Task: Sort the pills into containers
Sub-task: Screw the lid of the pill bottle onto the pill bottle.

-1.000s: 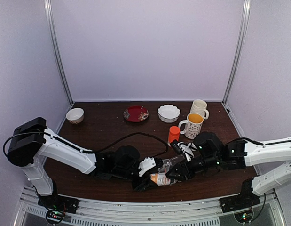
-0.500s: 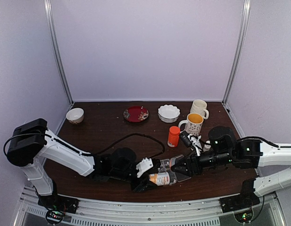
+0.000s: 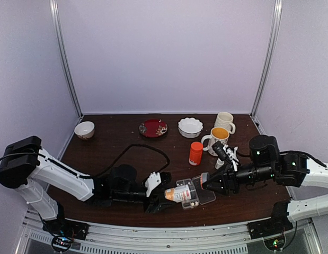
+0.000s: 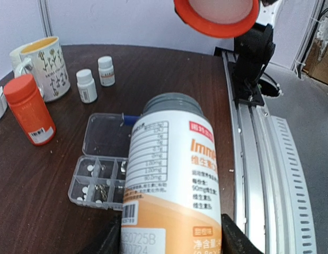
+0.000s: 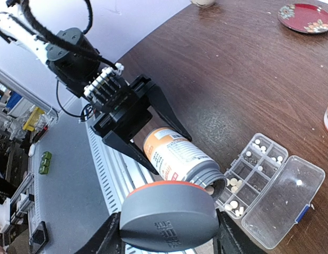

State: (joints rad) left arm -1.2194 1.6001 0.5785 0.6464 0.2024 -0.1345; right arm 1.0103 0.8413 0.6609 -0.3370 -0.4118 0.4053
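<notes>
My left gripper is shut on a white-and-orange pill bottle, uncapped and lying tilted with its mouth over the clear pill box. In the left wrist view the bottle fills the middle, and the box lies behind it with its lid open. My right gripper is shut on the bottle's grey, orange-rimmed cap, held just off the bottle's mouth. Small whitish pills lie in several compartments. One pill shows in the bottle's mouth.
An orange bottle and two mugs stand behind the box. Two small white bottles stand near the mug. A white bowl, a red plate and a small bowl line the back. The metal rail runs along the near table edge.
My right gripper has pulled away to the right with the cap. My left gripper has lifted and turned the open bottle, its mouth still over the pill box.
</notes>
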